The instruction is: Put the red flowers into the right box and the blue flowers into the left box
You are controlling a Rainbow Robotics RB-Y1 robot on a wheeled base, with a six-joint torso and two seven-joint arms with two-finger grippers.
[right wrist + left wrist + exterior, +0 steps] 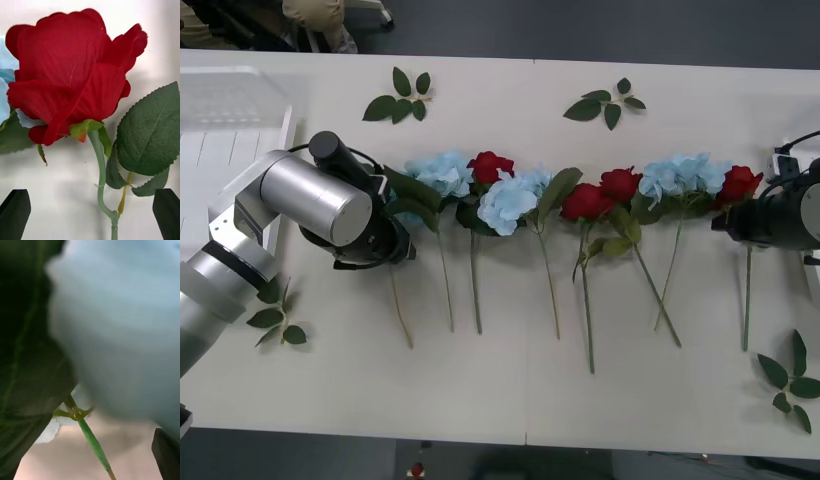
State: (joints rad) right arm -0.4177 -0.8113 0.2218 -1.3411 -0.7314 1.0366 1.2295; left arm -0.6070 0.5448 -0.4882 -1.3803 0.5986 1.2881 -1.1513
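Red flowers and blue flowers lie in a row across the white table, stems toward me. My right gripper hovers at the rightmost red rose. In the right wrist view it is open, with the rose's head ahead and its stem between the black fingers. My left gripper is low over the leftmost blue flower, open, with that flower's stem beside one finger; a dark leaf hides the other. The left box stands far left. A white rim of the right box peeks at the right edge.
Loose green leaf sprigs lie at the back, near the left arm and at the front right. A cable and plug sit behind the right arm. The table's front edge runs close below the stems.
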